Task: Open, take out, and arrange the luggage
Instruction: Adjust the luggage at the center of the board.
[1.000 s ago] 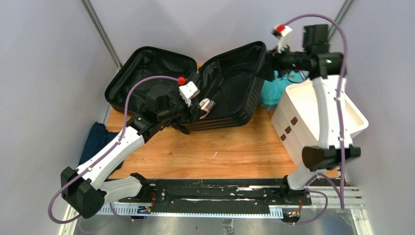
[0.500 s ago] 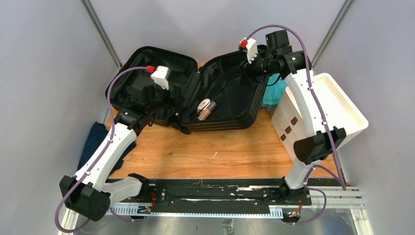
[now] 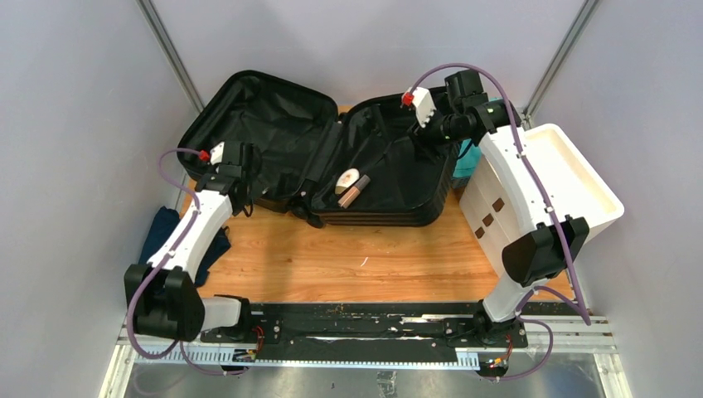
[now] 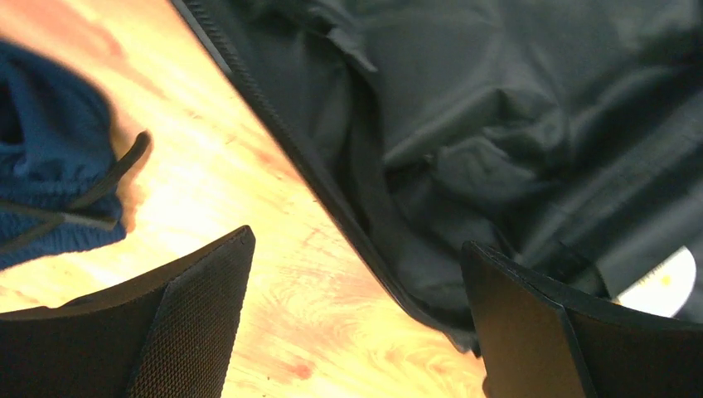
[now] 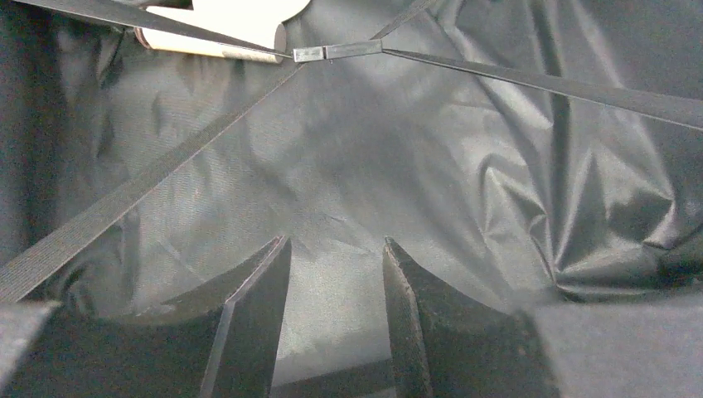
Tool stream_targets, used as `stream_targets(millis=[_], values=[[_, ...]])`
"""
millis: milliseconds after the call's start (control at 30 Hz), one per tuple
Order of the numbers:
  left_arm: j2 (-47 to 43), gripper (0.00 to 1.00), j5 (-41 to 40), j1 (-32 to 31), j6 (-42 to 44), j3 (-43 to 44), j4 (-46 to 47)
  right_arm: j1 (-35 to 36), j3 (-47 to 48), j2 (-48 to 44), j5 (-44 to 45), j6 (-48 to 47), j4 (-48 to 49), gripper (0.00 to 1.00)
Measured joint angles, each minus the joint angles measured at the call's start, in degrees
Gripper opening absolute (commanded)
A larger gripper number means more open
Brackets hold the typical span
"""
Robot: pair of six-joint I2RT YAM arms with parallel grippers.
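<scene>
luggage (image 3: 273, 116) lies open on counter (image 3: 332, 257), both halves flat, angled in a V. right tool (image 5: 336, 249) hovers over right half, jaws part-open, nothing in them. two small tubes (image 3: 350, 187) sit toward its left and nearer the bases, long axis diagonal. left tool (image 4: 356, 249) spread wide, empty, at left half's near rim. right arm looks better placed imo.

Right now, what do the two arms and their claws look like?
Both the left arm and right arm have white shells with black joints, and a purple cable loops along each. A small white module with a red tip sits at each wrist. The left claw and right claw have black wedge-shaped fingers, the left's finely textured.
</scene>
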Motion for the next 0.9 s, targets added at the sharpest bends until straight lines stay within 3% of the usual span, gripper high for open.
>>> stream_targets(millis=[200,233,400,500,533,733,900], values=[[4.24,0.93,-4.22,2.56,-6.21,0.94,-3.50,-0.04,-2.82,-0.04,1.07,-0.20,0.28,0.48],[4.52,0.88,-4.96,2.75,-6.58,1.16,-3.61,-0.13,-3.23,-0.07,1.07,-0.22,0.50,0.48],[6.49,0.41,-8.44,3.93,-5.90,1.44,-0.46,-1.07,-5.07,-0.31,1.05,-0.17,0.96,0.48],[6.88,0.05,-9.77,4.11,-5.18,1.20,3.80,-1.46,-6.21,-0.63,1.03,-0.17,1.03,0.48],[6.88,0.00,-9.97,4.11,-4.59,1.09,5.51,-1.60,-6.47,-0.70,1.03,-0.17,0.98,0.48],[5.79,0.00,-11.08,4.42,-5.90,0.33,8.20,-1.77,-7.48,-1.25,-0.28,-0.11,0.57,0.48],[-2.58,0.00,-12.92,4.00,-1.55,-4.09,12.37,-2.12,-7.50,-1.22,-3.15,-0.17,-1.31,0.49]])
